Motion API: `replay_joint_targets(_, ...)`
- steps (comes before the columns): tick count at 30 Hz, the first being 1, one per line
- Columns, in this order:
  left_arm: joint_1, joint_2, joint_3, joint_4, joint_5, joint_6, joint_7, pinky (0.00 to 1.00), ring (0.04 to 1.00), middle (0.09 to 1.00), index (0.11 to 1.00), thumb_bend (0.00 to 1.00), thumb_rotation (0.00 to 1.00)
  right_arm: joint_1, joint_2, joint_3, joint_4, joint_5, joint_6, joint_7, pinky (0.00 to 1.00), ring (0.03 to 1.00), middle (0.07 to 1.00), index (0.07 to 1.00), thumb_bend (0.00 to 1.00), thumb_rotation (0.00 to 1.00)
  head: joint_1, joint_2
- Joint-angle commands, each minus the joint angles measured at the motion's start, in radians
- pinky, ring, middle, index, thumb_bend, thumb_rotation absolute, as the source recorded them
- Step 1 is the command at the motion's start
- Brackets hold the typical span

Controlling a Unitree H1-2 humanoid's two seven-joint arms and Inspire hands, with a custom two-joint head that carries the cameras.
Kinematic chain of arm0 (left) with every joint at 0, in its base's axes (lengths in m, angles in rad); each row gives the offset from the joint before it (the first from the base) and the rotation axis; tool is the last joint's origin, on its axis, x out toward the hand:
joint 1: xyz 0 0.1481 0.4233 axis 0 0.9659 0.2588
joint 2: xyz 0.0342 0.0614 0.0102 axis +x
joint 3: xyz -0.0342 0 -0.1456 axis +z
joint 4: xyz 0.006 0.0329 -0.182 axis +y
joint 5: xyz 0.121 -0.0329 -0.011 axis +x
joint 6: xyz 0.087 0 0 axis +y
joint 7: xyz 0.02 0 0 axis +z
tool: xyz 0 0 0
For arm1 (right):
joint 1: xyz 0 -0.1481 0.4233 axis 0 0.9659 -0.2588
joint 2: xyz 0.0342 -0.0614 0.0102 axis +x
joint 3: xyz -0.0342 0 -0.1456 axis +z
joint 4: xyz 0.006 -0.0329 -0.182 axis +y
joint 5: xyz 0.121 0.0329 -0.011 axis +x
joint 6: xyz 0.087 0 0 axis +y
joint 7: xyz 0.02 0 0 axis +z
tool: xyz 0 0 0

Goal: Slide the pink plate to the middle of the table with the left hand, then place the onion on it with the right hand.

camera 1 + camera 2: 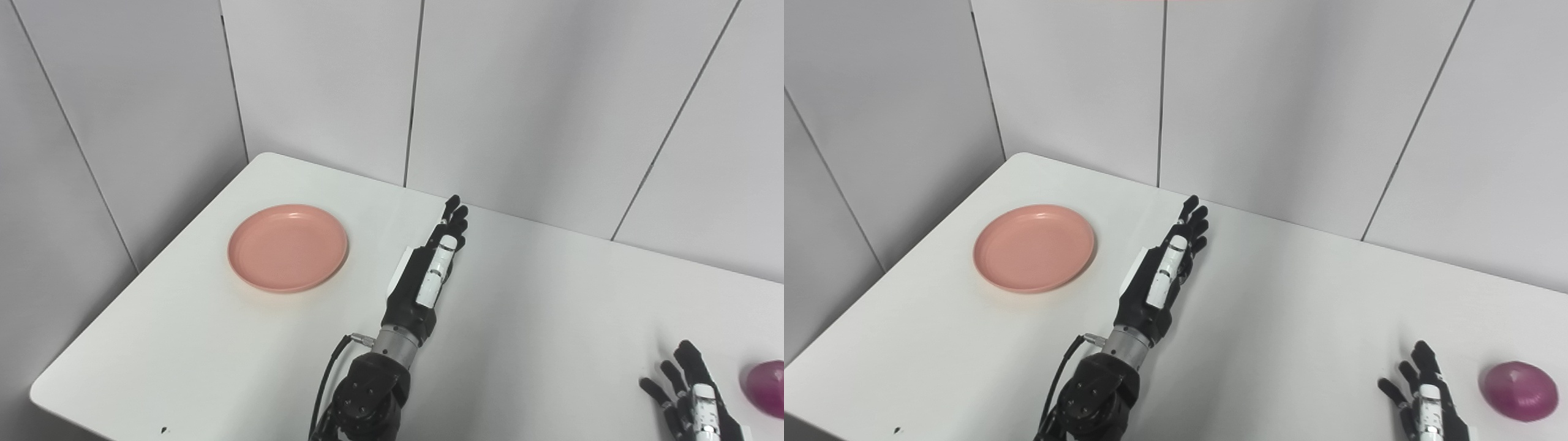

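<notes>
Both hands are sitting empty with fingers stretched out, so step one is only starting: left hand (429, 269) at frame center needs to be reaching left to the pink plate (288, 247), while right hand (1427, 398) is waiting by the onion (1522, 390) at lower right.

My round, shallow pink plastic plate (288, 247) lies flat, empty, centre-left; my glossy purple onion (1521, 391) rests lower right.

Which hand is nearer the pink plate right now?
The left hand, fingers straight, just right of the pink plate; the right hand sits by the onion.
</notes>
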Motion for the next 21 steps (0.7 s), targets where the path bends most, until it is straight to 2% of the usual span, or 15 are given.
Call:
replay_joint_targets(1,-0.04,0.002,0.008,-0.05,0.012,0.0,0.01,1.0,1.0,1.0,0.995,0.48,1.0,-0.004,0.002,-0.001,0.01,0.0,-0.014,0.002,0.97,0.947,0.96,0.934,0.51,0.91,-0.001,0.001)
replay_joint_targets(7,-0.05,0.021,0.047,-0.073,0.026,-0.014,0.024,1.0,0.989,1.0,0.988,0.48,1.0,0.0,0.009,0.0,-0.003,0.0,-0.002,-0.002,0.99,0.952,0.963,0.94,0.45,0.93,0.0,0.004)
replay_joint_targets(13,-0.061,0.043,0.077,-0.084,0.026,-0.012,0.031,0.99,0.979,0.994,0.984,0.49,1.0,-0.002,0.003,-0.001,0.009,0.014,-0.017,0.011,1.0,0.959,0.969,0.946,0.46,0.92,0.001,0.005)
replay_joint_targets(19,-0.076,0.052,0.112,-0.102,-0.009,0.008,0.031,1.0,0.982,0.99,0.978,0.48,1.0,-0.001,0.008,0.0,-0.012,-0.001,0.022,-0.007,1.0,0.95,0.963,0.942,0.43,0.95,0.002,0.005)
replay_joint_targets(21,-0.083,0.051,0.123,-0.106,-0.005,0.009,0.042,0.99,0.969,0.98,0.964,0.47,1.0,0.0,0.006,0.0,-0.008,0.001,0.01,-0.003,1.0,0.948,0.96,0.938,0.43,0.94,0.002,0.005)
